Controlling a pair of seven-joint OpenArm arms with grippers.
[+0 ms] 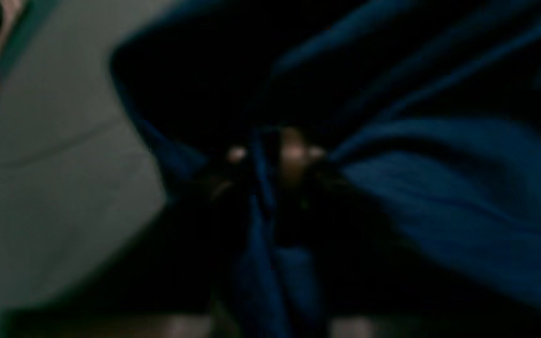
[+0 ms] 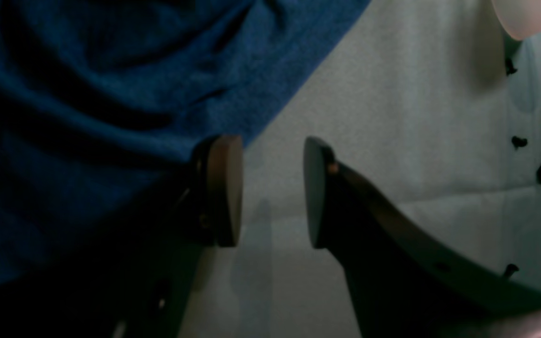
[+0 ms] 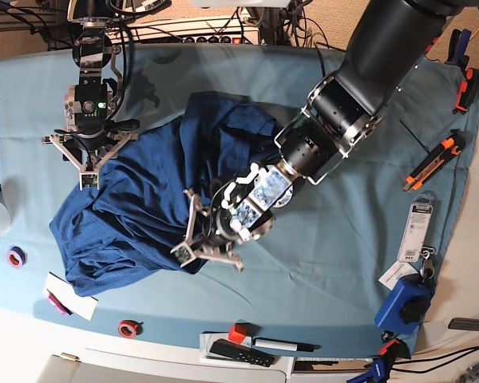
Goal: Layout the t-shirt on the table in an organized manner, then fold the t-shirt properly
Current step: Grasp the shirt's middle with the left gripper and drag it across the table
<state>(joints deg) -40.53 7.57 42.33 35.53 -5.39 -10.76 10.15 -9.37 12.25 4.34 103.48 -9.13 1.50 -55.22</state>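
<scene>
The navy-blue t-shirt [image 3: 136,199] lies crumpled on the left half of the teal table [image 3: 343,255]. My left gripper [image 3: 203,255] sits at the shirt's lower right edge. In the blurred left wrist view it [image 1: 275,155] is shut on a bunched fold of the t-shirt [image 1: 463,197]. My right gripper [image 3: 88,171] is over the shirt's upper left edge. In the right wrist view it [image 2: 270,188] is open and empty, with bare table [image 2: 392,117] between the pads. Its left pad [image 2: 226,188] is at the edge of the t-shirt [image 2: 111,94].
Tape rolls [image 3: 16,257] [image 3: 128,328], a red block [image 3: 238,331], a remote [image 3: 239,351] and a marker [image 3: 283,345] lie along the front edge. Orange clamps [image 3: 435,159], tags [image 3: 419,223] and a blue object [image 3: 403,307] are at the right.
</scene>
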